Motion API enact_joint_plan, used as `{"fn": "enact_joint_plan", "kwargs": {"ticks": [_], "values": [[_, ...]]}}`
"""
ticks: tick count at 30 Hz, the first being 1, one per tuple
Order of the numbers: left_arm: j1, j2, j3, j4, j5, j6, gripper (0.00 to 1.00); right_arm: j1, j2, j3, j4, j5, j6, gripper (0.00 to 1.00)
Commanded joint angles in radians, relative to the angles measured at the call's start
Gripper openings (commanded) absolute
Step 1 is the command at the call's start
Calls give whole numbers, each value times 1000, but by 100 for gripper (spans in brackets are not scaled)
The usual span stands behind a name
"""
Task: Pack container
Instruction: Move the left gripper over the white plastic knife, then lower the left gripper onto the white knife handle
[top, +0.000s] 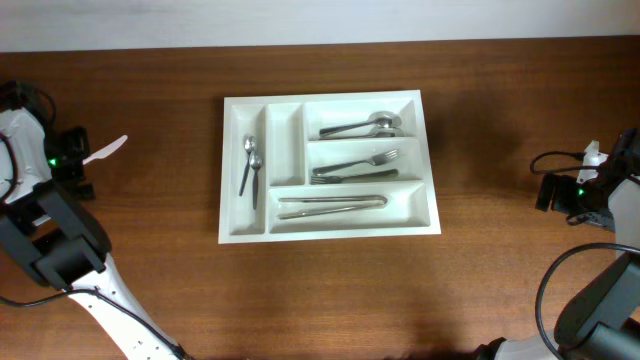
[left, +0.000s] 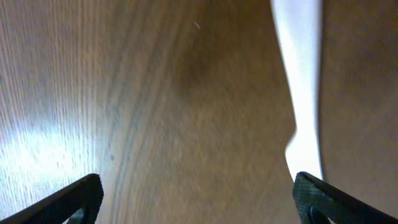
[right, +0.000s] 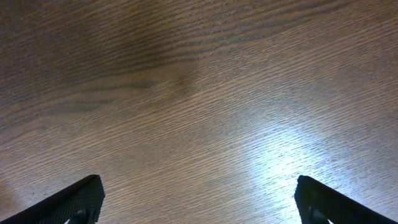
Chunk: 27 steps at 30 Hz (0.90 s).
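Brown wooden table (top: 500, 290) bears a white five-compartment container (top: 286, 150) holding cutlery (top: 355, 166).

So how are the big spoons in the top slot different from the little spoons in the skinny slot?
The big spoons lie sideways in a long slot; the little spoons lie up-and-down in a narrow slot. The big spoons look longer, with wider bowls than the little spoons. Both are shiny metal and sit inside the white tray.

Wooden table (top: 350, 300) bears container (top: 285, 150) and white piece (top: 105, 150).
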Motion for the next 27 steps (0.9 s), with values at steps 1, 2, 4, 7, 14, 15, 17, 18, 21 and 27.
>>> {"fn": "enact_joint_plan", "kwargs": {"ticks": [1,2,4,7,14,15,17,18,21,27], "values": [[27,19,16,-4,-26,-10,100,0,5,0,2,-10,-3,98],[32,19,16,-3,-27,-10,100,0,5,0,2,-10,-3,99],[37,19,16,2,-40,-10,99,0,5,0,2,-10,-3,99],[38,19,16,21,-48,12,99,0,5,0,2,-10,-3,99],[38,20,16,50,-51,12,100,0,5,0,2,-9,-3,98],[38,20,16,53,-52,9,100,0,5,0,2,-10,-3,99],[38,20,16,61,-52,11,100,0,5,0,2,-10,-3,99],[38,20,16,69,-52,22,100,0,5,0,2,-9,-3,99],[37,20,16,146,-49,137,100,0,5,0,2,-10,-3,99],[23,20,16,302,-32,306,94,0,5,0,2,-9,-3,99]]}}
